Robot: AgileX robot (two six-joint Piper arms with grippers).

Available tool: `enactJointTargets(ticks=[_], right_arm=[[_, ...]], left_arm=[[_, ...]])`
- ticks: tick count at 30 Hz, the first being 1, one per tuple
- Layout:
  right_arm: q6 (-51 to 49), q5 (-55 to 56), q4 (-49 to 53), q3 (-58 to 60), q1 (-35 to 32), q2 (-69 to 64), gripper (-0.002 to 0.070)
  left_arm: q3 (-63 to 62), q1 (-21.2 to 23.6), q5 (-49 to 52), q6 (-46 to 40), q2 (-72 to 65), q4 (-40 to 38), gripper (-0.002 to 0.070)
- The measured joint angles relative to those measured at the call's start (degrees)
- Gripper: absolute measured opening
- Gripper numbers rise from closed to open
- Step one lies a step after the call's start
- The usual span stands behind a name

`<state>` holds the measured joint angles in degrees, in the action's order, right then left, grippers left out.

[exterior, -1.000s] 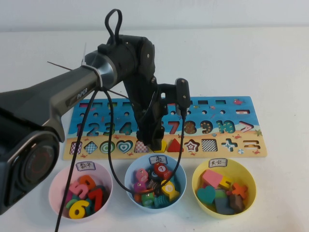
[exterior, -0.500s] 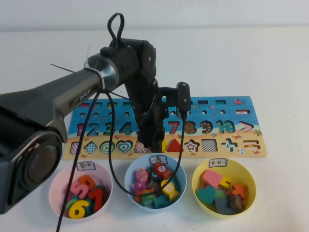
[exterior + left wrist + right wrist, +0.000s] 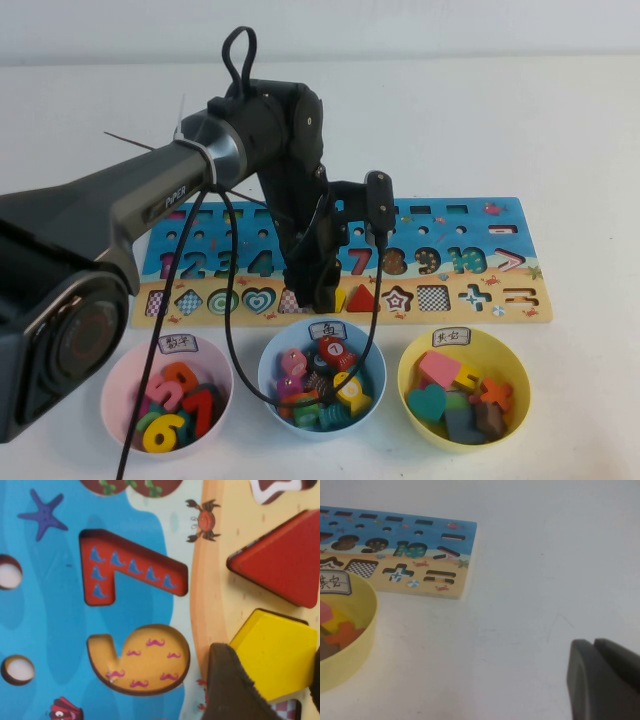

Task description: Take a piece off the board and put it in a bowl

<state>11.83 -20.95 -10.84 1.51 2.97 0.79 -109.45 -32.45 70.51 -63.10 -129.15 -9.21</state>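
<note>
- Barely any shift since half a second ago; a second ago, left arm sat slightly higher and further left, now settled with the left gripper down on the board's lower row.
- Clenched on the piece: one finger touching the yellow pentagon's edge, the other just showing at its far side.
- Piece between the fingers, apparently seated in its slot, with the red triangle just beyond the fingertips and the orange 6 and red 7 off to one side.
- Probably means approach and closing on the pentagon finished; lift not begun.
- Bowl near, down and toward the robot's right from the left gripper, past the blue bowl directly below it; pink bowl on the opposite side.
- Right gripper parked over bare table well away from the board's end, fingers pressed together, nothing held.
- Risk: thin flat piece, so pinch may slip off its edges.
</note>
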Motion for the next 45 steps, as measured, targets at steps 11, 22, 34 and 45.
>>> enactJointTargets(ticks=[11, 22, 34, 45], right_arm=[[0.0, 0.0, 0.0, 0.0, 0.0, 0.0, -0.0018], [0.0, 0.0, 0.0, 0.0, 0.0, 0.0, -0.0018], [0.0, 0.0, 0.0, 0.0, 0.0, 0.0, -0.0018], [0.0, 0.0, 0.0, 0.0, 0.0, 0.0, -0.0018]], left_arm=[[0.0, 0.0, -0.1, 0.7, 0.3, 0.0, 0.0283], [0.0, 0.0, -0.5, 4.3, 2.4, 0.2, 0.0283], [0.0, 0.0, -0.4, 25.8, 11.6, 3.1, 0.0283], [12.9, 0.0, -0.3, 40.9, 29.2, 3.5, 0.0283]])
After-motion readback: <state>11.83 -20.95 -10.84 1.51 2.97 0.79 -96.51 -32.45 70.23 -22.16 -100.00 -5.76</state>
